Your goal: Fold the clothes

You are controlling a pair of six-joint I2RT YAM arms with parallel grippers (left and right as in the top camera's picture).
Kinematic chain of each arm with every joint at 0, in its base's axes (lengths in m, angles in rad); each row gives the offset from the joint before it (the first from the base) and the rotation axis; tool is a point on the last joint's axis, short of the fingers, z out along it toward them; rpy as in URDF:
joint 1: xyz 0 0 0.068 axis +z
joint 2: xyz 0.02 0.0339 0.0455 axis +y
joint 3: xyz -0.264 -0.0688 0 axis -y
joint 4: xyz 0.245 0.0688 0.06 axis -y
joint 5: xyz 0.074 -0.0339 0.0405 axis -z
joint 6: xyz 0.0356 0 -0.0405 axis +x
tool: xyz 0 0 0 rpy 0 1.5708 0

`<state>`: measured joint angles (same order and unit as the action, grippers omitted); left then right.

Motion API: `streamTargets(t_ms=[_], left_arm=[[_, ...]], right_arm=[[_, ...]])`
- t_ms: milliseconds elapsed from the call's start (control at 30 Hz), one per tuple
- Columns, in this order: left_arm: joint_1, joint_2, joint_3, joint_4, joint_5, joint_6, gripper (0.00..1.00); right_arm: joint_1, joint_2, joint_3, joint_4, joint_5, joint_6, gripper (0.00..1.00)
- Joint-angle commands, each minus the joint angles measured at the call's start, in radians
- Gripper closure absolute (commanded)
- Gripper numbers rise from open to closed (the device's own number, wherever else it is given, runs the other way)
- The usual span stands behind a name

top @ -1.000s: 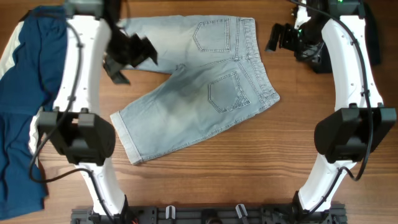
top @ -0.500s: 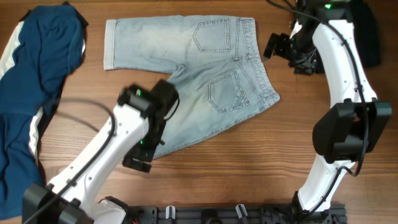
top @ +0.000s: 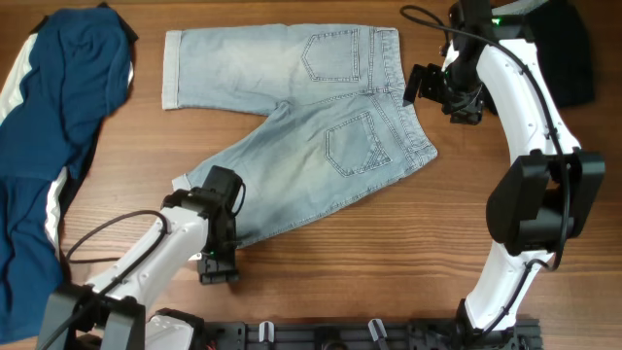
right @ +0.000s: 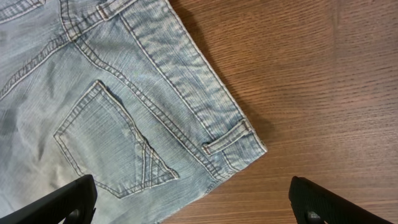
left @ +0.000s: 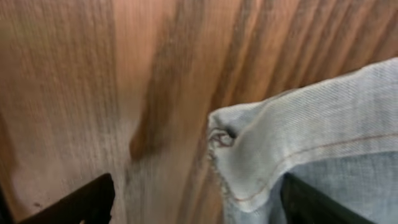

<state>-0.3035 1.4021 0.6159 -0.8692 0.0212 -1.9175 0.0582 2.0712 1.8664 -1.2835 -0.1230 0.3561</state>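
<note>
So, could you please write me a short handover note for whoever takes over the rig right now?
Left claw: open, at the lower leg's hem corner of the denim shorts, gripping nothing.
Right claw: open, above the waistband corner.
Shorts lie flat, back pockets up, legs splayed; no fold made.
Blue garment lies crumpled at the left, unfolded.
Left to do: fold both.

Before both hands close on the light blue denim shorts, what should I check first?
1. The left hand is open: ok.
2. Hem corner of the light blue denim shorts lies between the left fingers: ok.
3. The right hand is open: ok.
4. Waistband corner lies below the right hand: ok.
5. Dark blue garment with white stripe lies apart from the shorts: ok.
6. Left fingers touch the wooden table: cannot tell.
</note>
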Motion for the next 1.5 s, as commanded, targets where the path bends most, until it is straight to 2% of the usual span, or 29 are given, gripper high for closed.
streamTargets(t_ms=[0, 67, 133, 167, 200, 333, 433, 567, 667, 767, 833, 900, 933, 967, 1000, 1100, 1133, 1233, 1333, 1467], left_arm=[[0.011, 0.002, -0.026, 0.042, -0.013, -0.012, 0.3], [0.011, 0.002, -0.026, 0.053, -0.039, -0.006, 0.52], [0.011, 0.002, -0.026, 0.054, -0.05, -0.005, 0.84], [0.011, 0.002, -0.026, 0.056, -0.049, 0.001, 0.94], [0.011, 0.002, -0.026, 0.058, -0.049, 0.002, 0.96], [0.011, -0.003, -0.026, 0.06, -0.048, 0.072, 0.96], [0.011, -0.003, -0.026, 0.073, -0.049, 0.074, 0.96], [0.011, -0.003, -0.026, 0.081, -0.049, 0.078, 0.96], [0.011, -0.003, -0.026, 0.081, -0.05, 0.078, 0.96], [0.011, -0.003, -0.026, 0.087, -0.05, 0.088, 0.96], [0.011, -0.003, -0.026, 0.114, -0.056, 0.135, 0.96], [0.013, -0.003, -0.026, 0.157, -0.076, 0.195, 0.96], [0.018, -0.003, -0.025, 0.169, -0.083, 0.217, 0.96], [0.028, -0.003, -0.021, 0.177, -0.085, 0.241, 0.96], [0.041, -0.003, -0.013, 0.178, -0.09, 0.276, 0.96], [0.088, -0.006, 0.042, 0.162, -0.102, 0.46, 0.96], [0.12, -0.014, 0.096, 0.131, -0.102, 0.577, 0.96], [0.174, -0.041, 0.246, 0.008, -0.124, 0.731, 0.96], [0.186, -0.076, 0.384, -0.15, -0.146, 0.789, 0.96], [0.161, -0.146, 0.518, -0.35, -0.161, 0.789, 0.96]], right_arm=[[0.003, 0.003, -0.01, 0.003, 0.01, -0.016, 0.0], [0.003, 0.003, -0.01, 0.0, 0.023, -0.016, 0.04], [0.003, 0.003, -0.01, -0.004, 0.023, -0.016, 0.14], [0.003, 0.003, -0.01, -0.008, 0.023, -0.015, 0.16], [0.003, 0.003, -0.01, -0.02, 0.022, -0.015, 0.16], [0.003, 0.003, -0.031, -0.125, 0.016, 0.004, 0.16], [0.003, 0.003, -0.101, -0.119, -0.031, 0.012, 0.17], [0.003, 0.003, -0.286, 0.014, -0.106, 0.014, 0.17], [0.003, 0.003, -0.378, 0.127, -0.098, 0.04, 0.29], [0.004, 0.003, -0.466, 0.254, -0.091, 0.063, 0.31], [0.004, 0.003, -0.523, 0.332, -0.091, 0.076, 0.34], [0.004, 0.003, -0.579, 0.399, -0.087, 0.093, 0.46], [0.003, 0.003, -0.602, 0.427, -0.083, 0.094, 0.57], [0.003, 0.003, -0.611, 0.439, -0.069, 0.103, 0.8], [0.003, 0.003, -0.611, 0.438, -0.042, 0.126, 0.96], [-0.005, -0.01, -0.606, 0.43, -0.031, 0.138, 0.96], [-0.018, -0.032, -0.598, 0.406, -0.03, 0.137, 0.96], [-0.054, -0.126, -0.59, 0.335, -0.029, 0.112, 0.96], [-0.075, -0.237, -0.59, 0.249, -0.027, 0.083, 0.96], [-0.082, -0.403, -0.59, 0.143, -0.022, 0.063, 0.96]])
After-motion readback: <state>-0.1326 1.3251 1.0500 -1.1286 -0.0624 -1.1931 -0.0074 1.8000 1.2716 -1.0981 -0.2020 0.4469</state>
